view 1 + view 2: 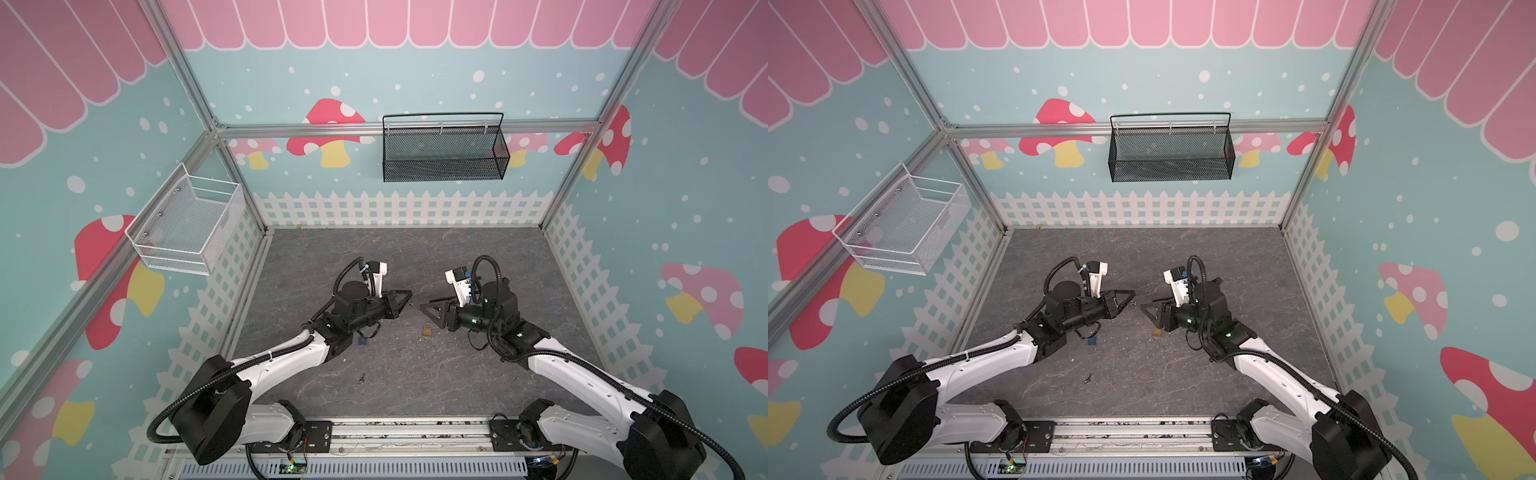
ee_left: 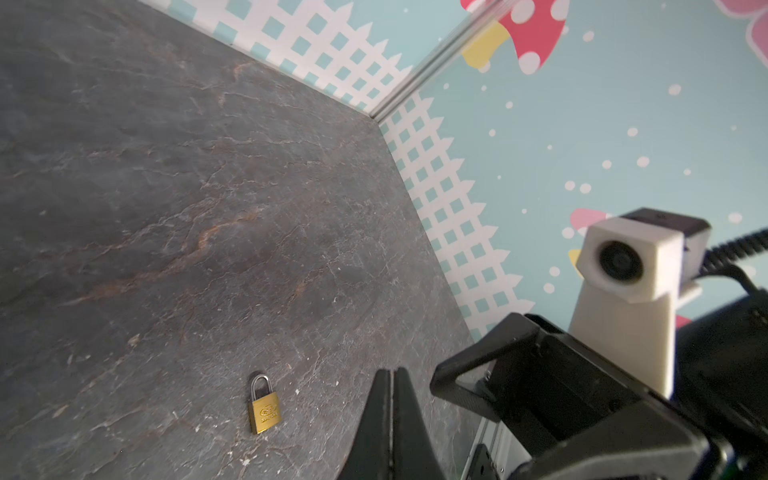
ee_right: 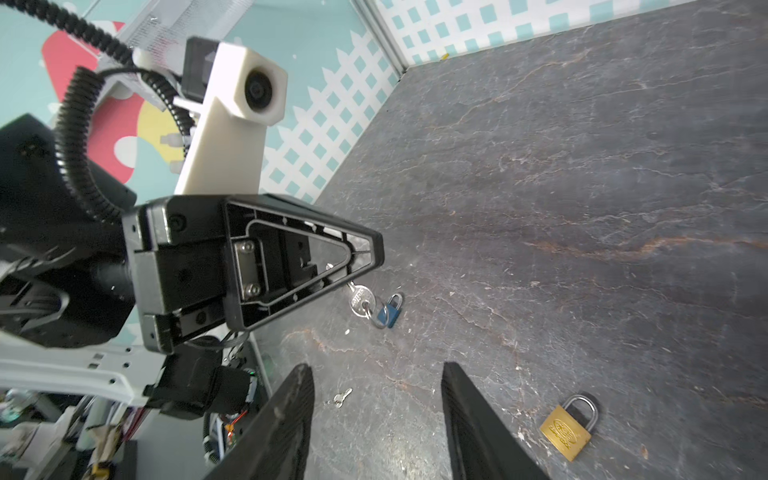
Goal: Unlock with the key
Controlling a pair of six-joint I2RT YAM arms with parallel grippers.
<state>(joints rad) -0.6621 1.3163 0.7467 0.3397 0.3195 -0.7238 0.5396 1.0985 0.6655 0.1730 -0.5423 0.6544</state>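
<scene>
Grey stone-look worktop [image 1: 415, 257]: mostly bare. There is wide open room ahead of both tools and to the outer side of each.
Fence-print walls [image 1: 399, 210]: they close three sides and stand well apart from both tools, so no edge crowds the work.
Left tool [image 1: 405, 297]: raised off the worktop with its jaws pressed together. It pinches the silver key [image 3: 360, 300] at the very tip, and the key's head and ring hang free below.
Right tool [image 3: 376, 368]: raised, jaws about half open, nothing between them. It faces the left tool tip to tip, near but apart.
Brass padlock [image 3: 566, 433]: lies flat on the worktop just below the right tool's tips and a little to one side. Its shackle looks closed, and nothing touches it.
Blue padlock [image 3: 392, 311]: smaller, it lies under the left tool's wrist, behind its tips.
Loose key [image 3: 343, 397]: lies well behind the left tool, towards the arm bases.
Step in hand: the key is gripped and no lock is held yet, so this is probably the point just ahead of passing the key to the right tool.
Next move: it likely calls for the right tool to meet the left tool's tips and take the key.
Risk: with such a thin hold, the key could swivel during the handover.
</scene>
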